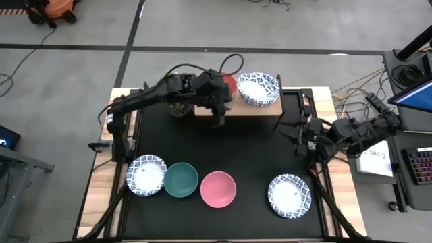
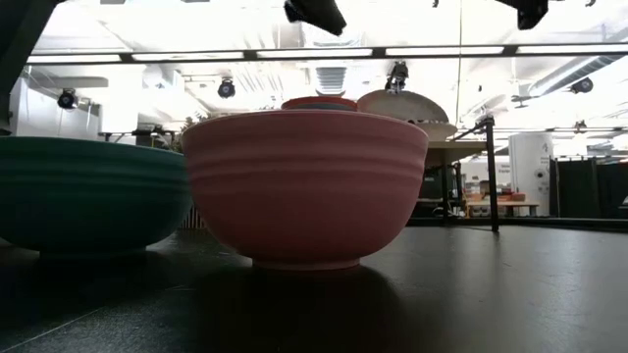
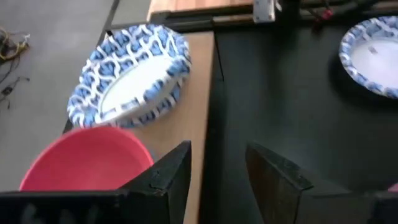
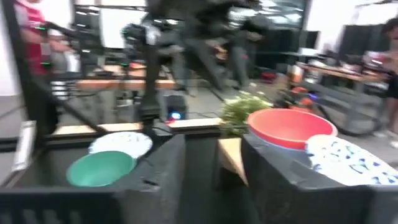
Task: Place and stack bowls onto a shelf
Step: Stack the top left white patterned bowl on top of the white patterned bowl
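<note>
**Hovering over shelf, 4 bowls left on desk**

L gripper (image 1: 217, 116) hangs w/ fingers spread, empty, at front edge of low light-wood shelf (image 1: 260, 108) by desk's far edge. Red round bowl (image 1: 229, 84) and blue-patterned white bowl (image 1: 257, 88) sit on shelf. Pink bowl (image 1: 218, 188), green bowl (image 1: 181, 180), 2 patterned ones near front edge. R gripper (image 1: 294, 133) waits at right edge, spread. Risk: L arm clipping red bowl when pulling away.

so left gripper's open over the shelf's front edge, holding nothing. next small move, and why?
Probably pull the left gripper back from the shelf toward the pink bowl. Its fingers are open and empty; the red bowl and a blue-patterned bowl already sit on the shelf. Four bowls remain on the table, pink most directly below it. The right gripper waits, open, at the table's right edge.
</note>
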